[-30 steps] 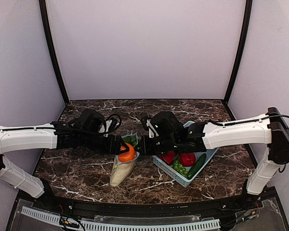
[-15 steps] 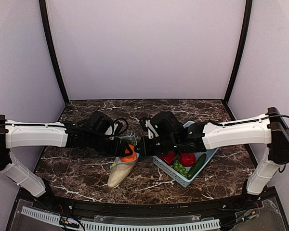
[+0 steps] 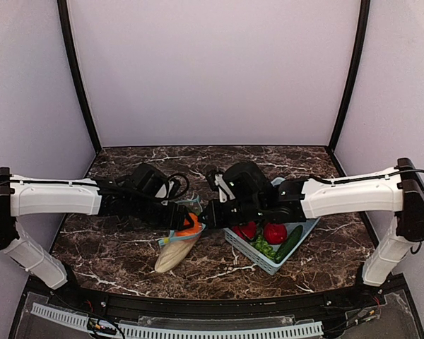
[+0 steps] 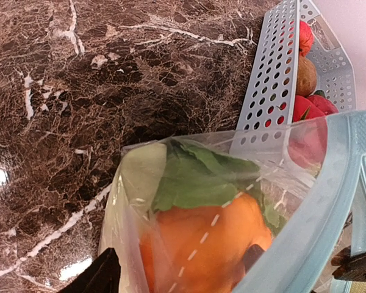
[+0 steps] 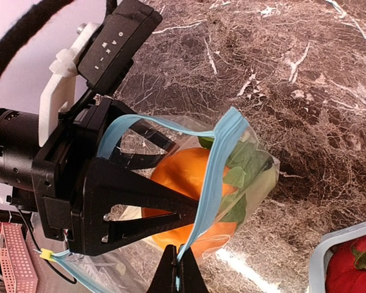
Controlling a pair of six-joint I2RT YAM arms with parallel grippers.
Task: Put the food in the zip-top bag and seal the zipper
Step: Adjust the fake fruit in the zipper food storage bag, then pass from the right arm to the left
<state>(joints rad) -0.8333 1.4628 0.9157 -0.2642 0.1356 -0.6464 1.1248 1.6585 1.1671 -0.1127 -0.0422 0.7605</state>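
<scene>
Toward the worktop's (image 3: 127, 166) front edge, centre, zip-top bag (image 3: 168, 258) has swung flatter, orange (image 3: 190, 226) inside. Right pincer (image 5: 180, 271) is clamped on zipper (image 5: 208, 183). Left pincer (image 3: 180, 220) is at the mouth, possibly apart, can't tell. Basket (image 3: 307, 227) food remains.

Both arms had long white links, left arm (image 3: 53, 198) and right arm (image 3: 350, 192), with black joints and black forearms. Black cables (image 3: 173, 182) looped over left wrist. Left gripper (image 5: 184, 174) was matte black; fingers (image 5: 128, 195) triangular, hollowed. White bracket (image 5: 58, 91) sat behind, yellow zipper slider below.
</scene>
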